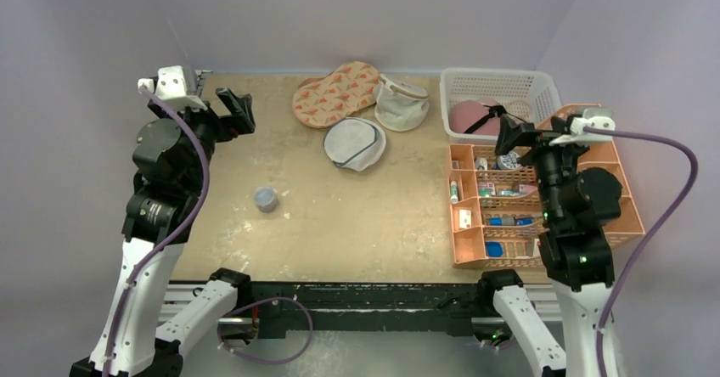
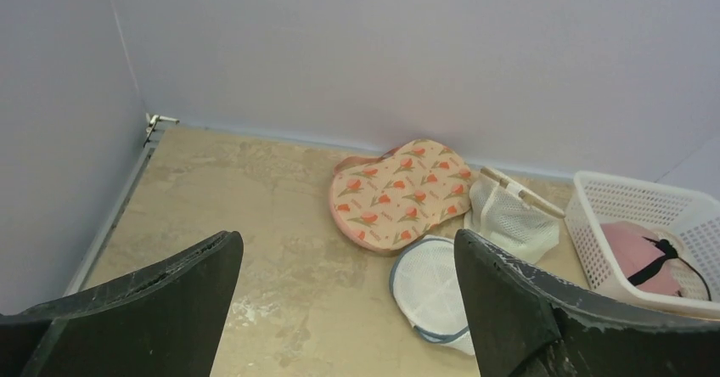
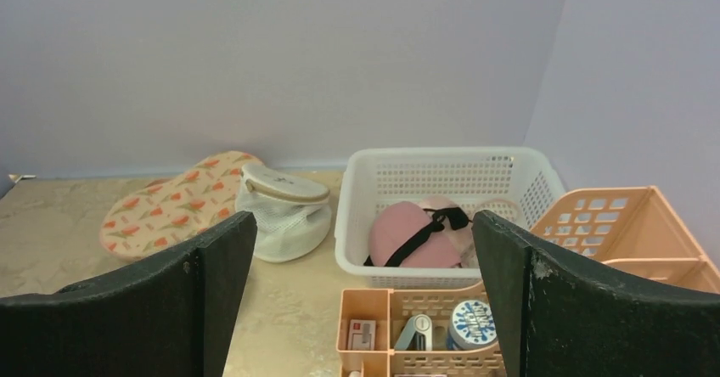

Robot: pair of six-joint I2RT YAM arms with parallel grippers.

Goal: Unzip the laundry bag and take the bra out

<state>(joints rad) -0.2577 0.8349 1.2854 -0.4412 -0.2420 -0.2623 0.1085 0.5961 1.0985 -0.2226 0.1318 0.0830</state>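
laundry bag [image 1: 335, 94]: lay flat at far middle of table [image 1: 357, 224], near back wall, leaf-print side up. looked shut; contents couldn't be seen.
l gripper [image 1: 236, 109]: raised over far-left part of table, jaws spread wide, nothing betw them. faced across toward the bag, well apart from it.
r gripper [image 1: 514, 131]: hung over far end of organiser tray [image 1: 628, 216], next to basket [image 1: 497, 84], jaws spread wide, nothing held. well apart from the bag.
cup-shaped mesh pouch [image 1: 401, 103]: white w/ tan rim, sat right against the bag's right end. from r wrist view it overlapped that end of the bag; touching or not, couldn't tell.
round mesh pouch [image 1: 354, 143]: white w/ dark trim, flat on table just in front of the bag, on the near side. edges looked v close, contact unclear.
pink rounded thing [image 1: 471, 115]: black strap across it, lay inside the white basket at far right.
small cup [image 1: 266, 199]: blue-grey, upright, alone on left-centre of table, well apart from the bag.
in the way, l side: only tabletop betw l gripper and the bag's left end.
in the way, r side: basket and cup-shaped pouch stood betw r gripper and the bag.
in the way, near side: round pouch lay along the bag's near edge.
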